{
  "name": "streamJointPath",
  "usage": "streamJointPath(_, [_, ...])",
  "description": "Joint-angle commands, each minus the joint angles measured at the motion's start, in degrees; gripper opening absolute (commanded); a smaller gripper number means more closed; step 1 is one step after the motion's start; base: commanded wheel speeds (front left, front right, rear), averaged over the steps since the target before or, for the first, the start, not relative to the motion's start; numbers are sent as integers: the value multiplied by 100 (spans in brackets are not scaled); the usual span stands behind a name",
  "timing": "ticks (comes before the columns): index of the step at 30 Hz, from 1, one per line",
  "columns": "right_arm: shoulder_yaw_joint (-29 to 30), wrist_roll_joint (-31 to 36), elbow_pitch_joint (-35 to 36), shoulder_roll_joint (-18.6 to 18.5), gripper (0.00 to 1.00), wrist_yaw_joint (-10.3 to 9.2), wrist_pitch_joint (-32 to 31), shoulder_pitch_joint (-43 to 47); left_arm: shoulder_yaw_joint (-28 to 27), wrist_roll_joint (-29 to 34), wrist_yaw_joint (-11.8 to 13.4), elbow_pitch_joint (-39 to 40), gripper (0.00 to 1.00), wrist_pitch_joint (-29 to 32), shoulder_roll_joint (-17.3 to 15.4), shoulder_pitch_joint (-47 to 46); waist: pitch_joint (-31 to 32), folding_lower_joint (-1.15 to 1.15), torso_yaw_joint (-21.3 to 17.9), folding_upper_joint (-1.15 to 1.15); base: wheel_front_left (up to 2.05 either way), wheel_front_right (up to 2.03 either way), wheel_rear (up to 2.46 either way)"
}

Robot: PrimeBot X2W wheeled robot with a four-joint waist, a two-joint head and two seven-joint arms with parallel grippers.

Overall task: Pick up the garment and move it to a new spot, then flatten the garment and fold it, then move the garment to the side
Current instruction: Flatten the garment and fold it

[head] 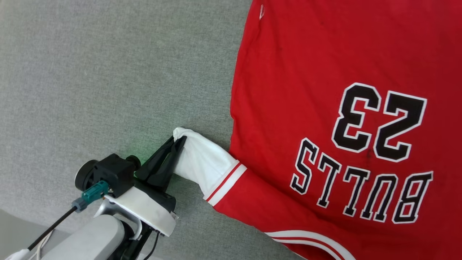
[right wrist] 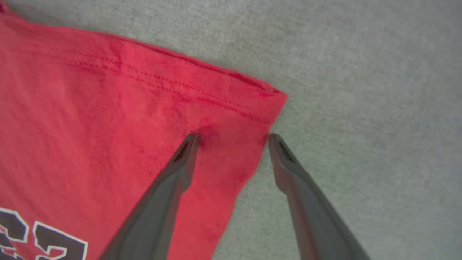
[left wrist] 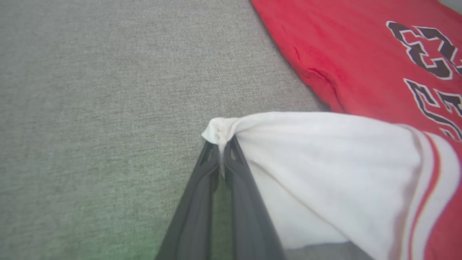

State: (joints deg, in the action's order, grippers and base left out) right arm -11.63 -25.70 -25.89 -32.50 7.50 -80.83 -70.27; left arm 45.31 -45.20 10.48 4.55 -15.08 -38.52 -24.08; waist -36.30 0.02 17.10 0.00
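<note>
On grey fabric (head: 108, 72) | garment (head: 306, 90) spread | left fingers (left wrist: 211, 169) pinching its white sleeve (head: 202, 162) | right fingers (right wrist: 182, 159) apart, straddling hem corner (right wrist: 267, 104)

Left gripper (head: 179, 140), lower left of head view: pale forearm (head: 90, 238) rising from bottom edge, fingers angled up-right, pressed together, pinching sleeve tip of garment (head: 202, 159). Right gripper (right wrist: 232, 136), centre of right wrist view: fingers spread wide, tips level.

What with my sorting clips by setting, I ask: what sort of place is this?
Likely a garment-folding station, though little shows: a grey cloth surface, a red jersey spread on it, the left end effector pinching its sleeve.
</note>
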Motion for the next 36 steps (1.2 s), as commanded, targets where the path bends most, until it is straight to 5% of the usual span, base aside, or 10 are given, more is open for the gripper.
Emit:
streamJointPath(1, [41, 103, -27, 62, 100, -2, -36, 196, -36, 41, -20, -34, 0, -11, 72, -57, -114, -2, 93, 0, 0, 0, 0])
streamJointPath(8, [186, 344, -84, 249, 100, -2, -101, 944, -166, 163, -53, -43, 0, -11, 98, 27, -163, -2, 80, 0, 0, 0, 0])
streamJointPath(10, [199, 401, -3, 248, 0, -2, -80, 976, -202, 174, -51, -32, 0, -11, 87, 44, -141, -2, 59, 0, 0, 0, 0])
streamJointPath(20, [232, 265, 210, 257, 0, -2, 433, 794, -263, 117, 132, -58, 0, -9, -64, 413, 639, -2, -318, 0, 0, 0, 0])
streamJointPath(27, [-589, -453, 677, -423, 0, -2, 419, 1550, -224, 100, 435, 180, 0, 157, -358, 851, 1367, -2, -726, 0, 0, 0, 0])
streamJointPath(36, [-738, -1824, 1914, -1590, 0, -2, 622, 3236, -188, -50, 747, 462, 0, 348, -567, 1313, 2042, -2, -1126, 0, 0, 0, 0])
